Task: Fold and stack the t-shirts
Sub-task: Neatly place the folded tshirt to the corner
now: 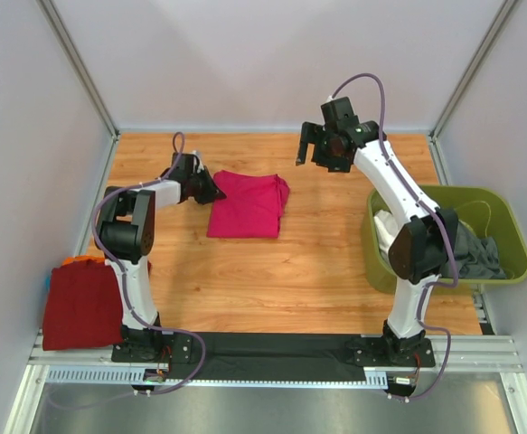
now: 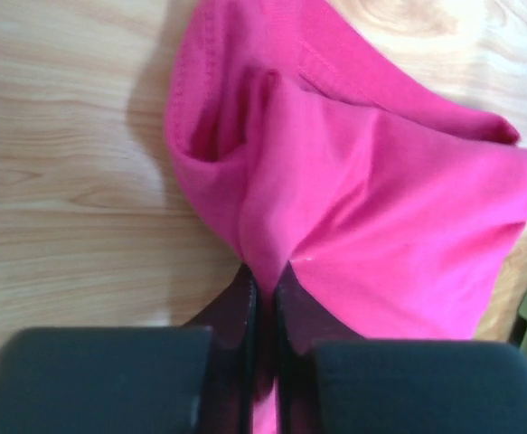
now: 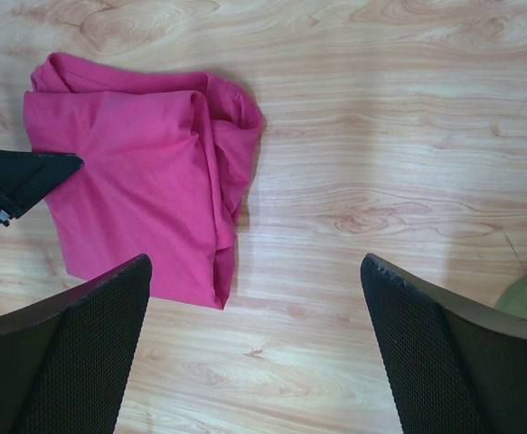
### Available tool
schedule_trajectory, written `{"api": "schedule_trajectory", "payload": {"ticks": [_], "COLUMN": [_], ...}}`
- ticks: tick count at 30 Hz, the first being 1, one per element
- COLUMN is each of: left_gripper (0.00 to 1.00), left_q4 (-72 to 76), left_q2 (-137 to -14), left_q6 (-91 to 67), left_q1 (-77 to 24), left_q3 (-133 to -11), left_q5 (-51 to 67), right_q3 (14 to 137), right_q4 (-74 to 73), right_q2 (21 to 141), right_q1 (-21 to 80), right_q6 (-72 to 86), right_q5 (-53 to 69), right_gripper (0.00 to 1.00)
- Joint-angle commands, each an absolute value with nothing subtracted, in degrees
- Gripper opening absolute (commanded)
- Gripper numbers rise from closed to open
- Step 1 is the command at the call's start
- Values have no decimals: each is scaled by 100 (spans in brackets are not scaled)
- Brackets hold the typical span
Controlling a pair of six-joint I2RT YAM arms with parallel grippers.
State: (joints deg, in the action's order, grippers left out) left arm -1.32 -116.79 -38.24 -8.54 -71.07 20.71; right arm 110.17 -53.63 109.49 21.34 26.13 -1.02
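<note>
Top view: pink t-shirt (image 1: pixel 248 205) lies roughly folded on the wooden table (image 1: pixel 317 262), about 11 o'clock from table centre, far half. Left gripper (image 1: pixel 216 192) is low at the shirt's 9 o'clock edge, touching the cloth. Left wrist view: left gripper (image 2: pixel 263 271) has its two dark fingers (image 2: pixel 236 312) nearly together, with a ridge of pink fabric (image 2: pixel 371 208) pinched between them; the cloth bunches up and away toward 12 o'clock, with a hemmed fold open at 10 o'clock. So the left is clamped on the pink t-shirt. Right gripper (image 1: pixel 313 149) hangs in the air at about 1 o'clock from the shirt, apart from it, touching nothing. Right wrist view: right gripper (image 3: pixel 254 262) has its jaws spread wide, nothing between them but bare table, pink t-shirt (image 3: pixel 145 190) at 10 o'clock in that view, thick fold along its right side, the left gripper's black tip (image 3: pixel 28 176) on its 9 o'clock edge. Dark red t-shirt (image 1: pixel 80 306) sits flat-folded at 8 o'clock, at the table's near-left corner beside the left arm base, well apart from the pink one. Green bin (image 1: pixel 507 235) stands at 3 o'clock on the table's right edge, grey cloth (image 1: pixel 475 253) and white cloth (image 1: pixel 385 231) inside, partly hidden by the right arm.
</note>
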Motion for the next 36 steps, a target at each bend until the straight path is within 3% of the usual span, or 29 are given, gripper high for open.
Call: {"api": "schedule_trajectory", "payload": {"ticks": [1,4,11,22,28,36], "left_gripper": [0,0,0,0,0,0], "left_q4": [-885,-1639,-4393,-6852,-7830,-7655], "left_q2": [-11892,-11611,-9953,-7946,-7331,-7479], "left_q6": [-3630,-3323,-2752,-2267,-2593,-2049], "left_q1": [-896,-896,-940,-949,-949,-853], "left_q3": [-7180,-7365,-7621,-7181,-6891,-7110], "left_q5": [1846,1495,-779,-1924,-2776,-3760], "right_q3": [11171,11136,10364,9457,9123,9140], "right_q4": [-5423,-5388,-4984,-4333,-4263,-4333], "right_q2": [10608,10547,10196,10002,9940,9958], "right_q1": [2145,2153,2145,1943,1697,1600], "right_q6": [2619,2532,2162,1907,2021,1995], "right_q5": [-229,-255,-597,-405,-308,-439], "right_gripper": [100,100,100,100,100,100]}}
